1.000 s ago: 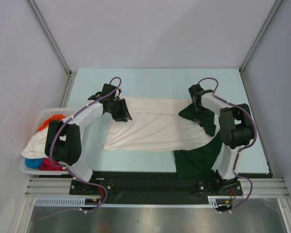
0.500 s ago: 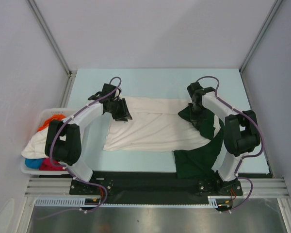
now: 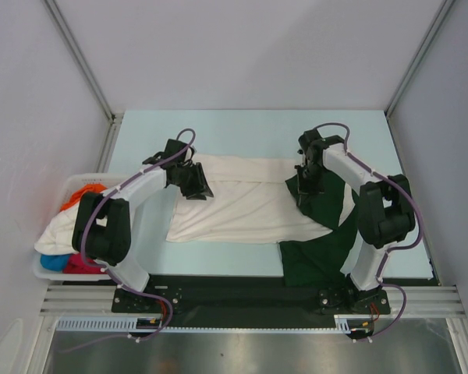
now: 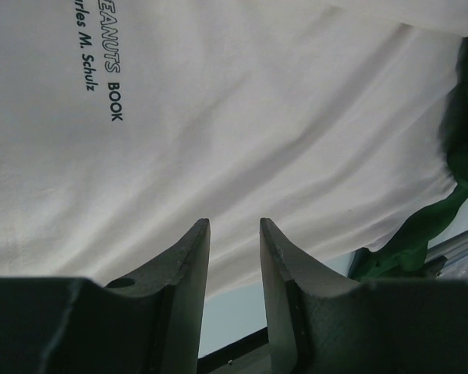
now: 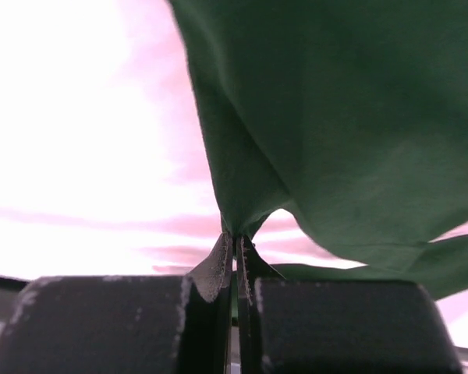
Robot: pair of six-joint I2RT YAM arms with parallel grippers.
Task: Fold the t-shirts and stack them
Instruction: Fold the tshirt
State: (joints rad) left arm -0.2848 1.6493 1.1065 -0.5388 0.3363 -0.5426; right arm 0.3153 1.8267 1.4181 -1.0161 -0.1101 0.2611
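A cream-white t-shirt with dark green sleeves lies spread across the pale blue table. Its small dark print shows in the left wrist view. My left gripper is open and empty over the shirt's left end; in its own view the jaws stand apart above the white cloth. My right gripper is shut on the far green sleeve and holds a pinch of it. The near green sleeve hangs toward the table's front edge.
A white plastic basket at the left edge holds more t-shirts: white, orange, blue and red. A black rail runs along the front. Grey walls close in the sides.
My right gripper has moved left and a little toward the shirt's middle, carrying the green sleeve with it. My left gripper has shifted slightly nearer over the shirt's left end.
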